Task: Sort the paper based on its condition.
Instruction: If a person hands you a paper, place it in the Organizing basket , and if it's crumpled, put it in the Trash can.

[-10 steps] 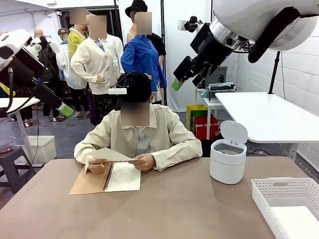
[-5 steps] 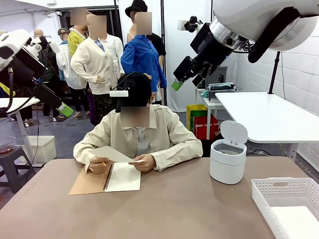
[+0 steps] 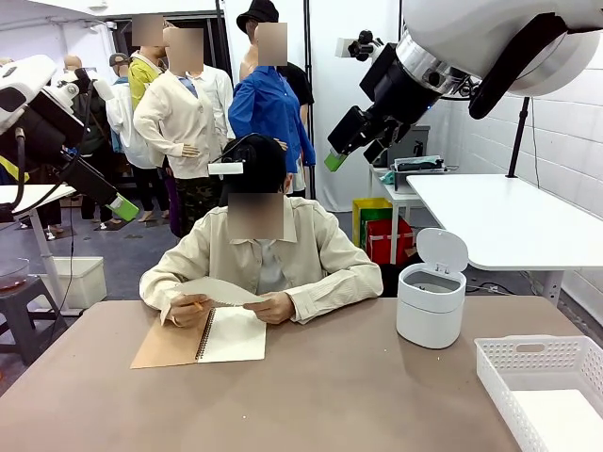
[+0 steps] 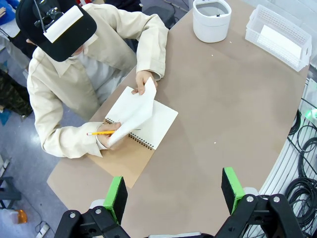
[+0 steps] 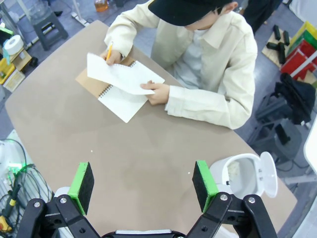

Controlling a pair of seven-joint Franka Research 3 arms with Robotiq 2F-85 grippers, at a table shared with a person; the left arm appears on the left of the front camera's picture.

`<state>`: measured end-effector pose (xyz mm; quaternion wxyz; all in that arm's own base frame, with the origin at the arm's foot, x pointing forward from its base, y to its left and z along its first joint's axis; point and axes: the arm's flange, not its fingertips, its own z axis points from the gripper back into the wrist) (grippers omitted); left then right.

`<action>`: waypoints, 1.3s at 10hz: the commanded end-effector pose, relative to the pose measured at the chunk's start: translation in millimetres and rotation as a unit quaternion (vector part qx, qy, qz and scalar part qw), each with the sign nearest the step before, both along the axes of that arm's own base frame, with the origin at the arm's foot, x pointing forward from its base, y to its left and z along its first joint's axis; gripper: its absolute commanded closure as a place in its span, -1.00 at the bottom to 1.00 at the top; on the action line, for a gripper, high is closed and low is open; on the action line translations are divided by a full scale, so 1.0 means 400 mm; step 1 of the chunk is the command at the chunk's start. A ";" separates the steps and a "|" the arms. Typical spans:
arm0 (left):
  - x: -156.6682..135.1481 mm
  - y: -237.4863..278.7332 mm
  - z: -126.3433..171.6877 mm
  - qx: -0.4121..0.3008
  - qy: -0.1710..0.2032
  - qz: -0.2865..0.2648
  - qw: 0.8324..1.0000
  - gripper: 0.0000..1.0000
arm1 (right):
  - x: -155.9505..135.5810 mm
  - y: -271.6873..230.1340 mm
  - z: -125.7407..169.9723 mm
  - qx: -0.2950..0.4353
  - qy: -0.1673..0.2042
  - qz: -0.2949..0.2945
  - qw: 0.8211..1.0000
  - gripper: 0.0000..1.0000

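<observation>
Paper (image 3: pixel 215 289), one loose white sheet, is lifted in the person's hands (image 3: pixel 273 307) just above the open notebook (image 3: pixel 233 336) at the table's (image 3: pixel 330 395) far left. One hand also holds a pencil (image 4: pixel 100 133). Farther right stands a white bin (image 3: pixel 431 306) with its lid up, and a white basket (image 3: pixel 528 356) sits at the near right edge. Bare tabletop lies between them. The left gripper (image 4: pixel 173 174) and right gripper (image 5: pixel 142 164) hang high, jaws spread wide, holding nothing.

The table (image 3: pixel 358 395) lay open across its middle and near left corner. A person's hands (image 3: pixel 273 307), paper (image 3: pixel 221 290) and notebook (image 3: pixel 231 337) blocked the far edge's left; the bin (image 3: pixel 431 306) stood far right, the basket (image 3: pixel 490 363) at the near right corner.
</observation>
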<state>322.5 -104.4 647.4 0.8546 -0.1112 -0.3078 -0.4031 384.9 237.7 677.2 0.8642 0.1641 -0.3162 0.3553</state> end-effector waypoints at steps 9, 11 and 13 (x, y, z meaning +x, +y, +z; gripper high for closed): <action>0.000 0.003 0.001 -0.001 0.000 0.000 1.000 -1.00 | 0.000 0.000 0.001 0.001 0.000 0.000 1.000 -1.00; 0.000 0.003 0.001 -0.001 0.000 0.000 1.000 -1.00 | 0.000 0.000 0.001 0.001 0.000 0.000 1.000 -1.00; 0.000 0.003 0.001 -0.001 0.000 0.000 1.000 -1.00 | 0.000 0.000 0.001 0.001 0.000 0.000 1.000 -1.00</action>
